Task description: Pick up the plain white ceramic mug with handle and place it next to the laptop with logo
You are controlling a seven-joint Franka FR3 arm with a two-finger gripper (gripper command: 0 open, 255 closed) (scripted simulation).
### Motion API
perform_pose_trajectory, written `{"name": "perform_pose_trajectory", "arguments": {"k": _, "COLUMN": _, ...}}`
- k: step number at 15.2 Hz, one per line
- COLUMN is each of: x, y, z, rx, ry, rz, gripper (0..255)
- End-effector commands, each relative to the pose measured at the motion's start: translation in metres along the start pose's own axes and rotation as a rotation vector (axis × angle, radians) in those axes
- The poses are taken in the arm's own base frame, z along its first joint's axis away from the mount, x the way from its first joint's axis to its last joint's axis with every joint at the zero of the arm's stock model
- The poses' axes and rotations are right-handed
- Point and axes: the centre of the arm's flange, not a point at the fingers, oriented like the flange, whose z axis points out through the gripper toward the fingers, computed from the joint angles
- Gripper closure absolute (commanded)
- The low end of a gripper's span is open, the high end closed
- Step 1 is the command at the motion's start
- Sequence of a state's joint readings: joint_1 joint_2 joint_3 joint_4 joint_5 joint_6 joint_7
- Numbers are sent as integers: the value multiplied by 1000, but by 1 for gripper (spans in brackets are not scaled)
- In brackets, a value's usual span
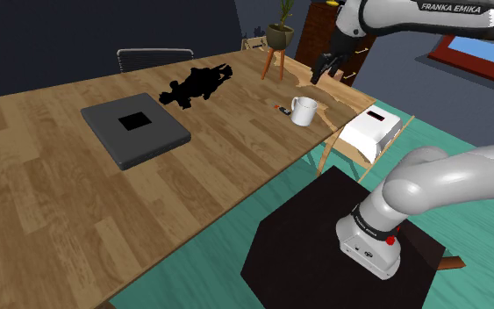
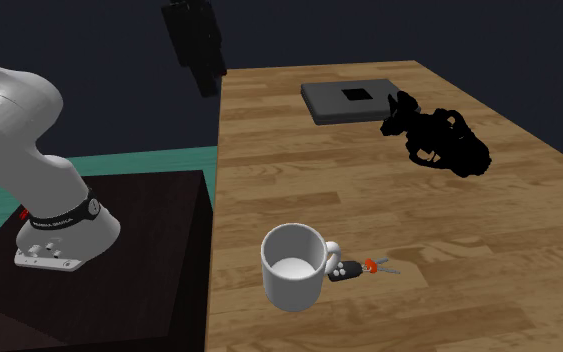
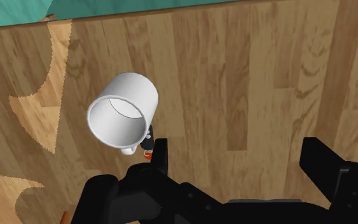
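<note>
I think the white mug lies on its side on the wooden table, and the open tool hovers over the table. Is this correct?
No. The mug stands upright, mouth up, as the second exterior view shows. The rest holds: it is on the wooden table, and the open tool hovers over the table.

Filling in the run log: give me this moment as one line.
gripper: open, above table, holding nothing | mug: upright, untouched | laptop: closed, apart from mug
</note>
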State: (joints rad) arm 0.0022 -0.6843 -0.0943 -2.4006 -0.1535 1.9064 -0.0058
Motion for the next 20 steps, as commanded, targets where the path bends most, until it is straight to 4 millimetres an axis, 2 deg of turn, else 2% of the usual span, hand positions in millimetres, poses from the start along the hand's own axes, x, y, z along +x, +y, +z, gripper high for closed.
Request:
{"name": "perform_pose_trajectory", "arguments": {"k": 1, "x": 11, "y": 13, "z": 25, "rx": 10, "ry": -8, "rz": -5, "gripper": 0}}
{"name": "perform_pose_trajectory", "arguments": {"k": 16, "x": 74, "y": 101, "z": 200, "rx": 82, "ry": -77, "rz": -38, "gripper": 0}}
{"name": "perform_pose_trajectory", "arguments": {"k": 20, "x": 75, "y": 104, "z": 224, "rx": 85, "ry": -80, "rz": -40, "gripper": 0}}
